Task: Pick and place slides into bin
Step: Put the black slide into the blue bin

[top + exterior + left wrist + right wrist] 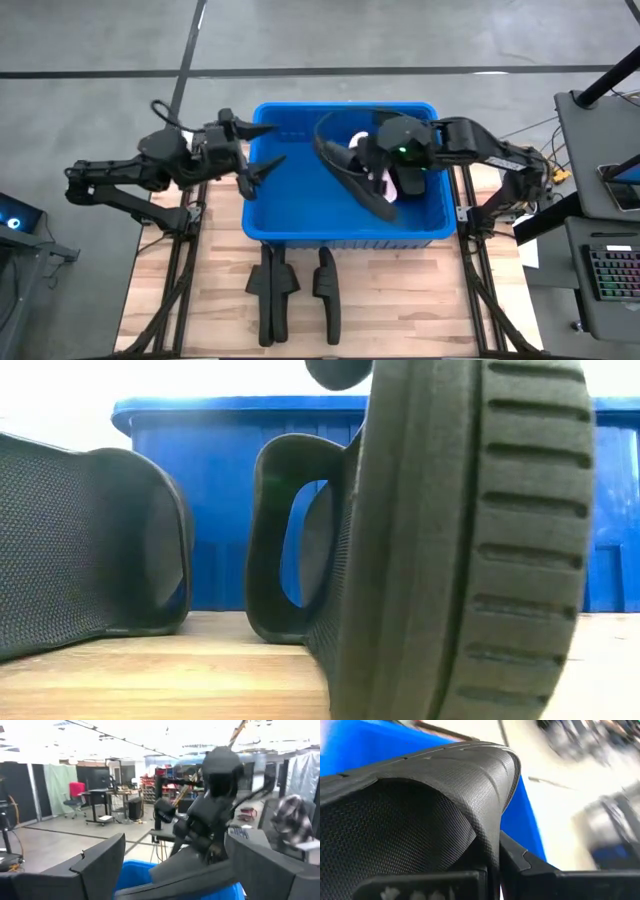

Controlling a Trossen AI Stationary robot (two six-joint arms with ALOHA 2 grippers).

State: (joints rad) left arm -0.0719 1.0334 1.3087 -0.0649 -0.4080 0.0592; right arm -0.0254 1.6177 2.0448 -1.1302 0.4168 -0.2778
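Slides: we see one black slide clamped by its strap in the right gripper, held tilted over the bin interior, with a pale pink slide lying in the bin beneath it. Left gripper hovers above the bin's left rim, fingers spread, holding nothing. Three black slides lie on the counter in front of the bin; nothing blocks the bin opening.

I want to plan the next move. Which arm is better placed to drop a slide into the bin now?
The right. Its gripper is shut on a black slide over the blue bin. The left gripper is open and empty at the bin's left rim.
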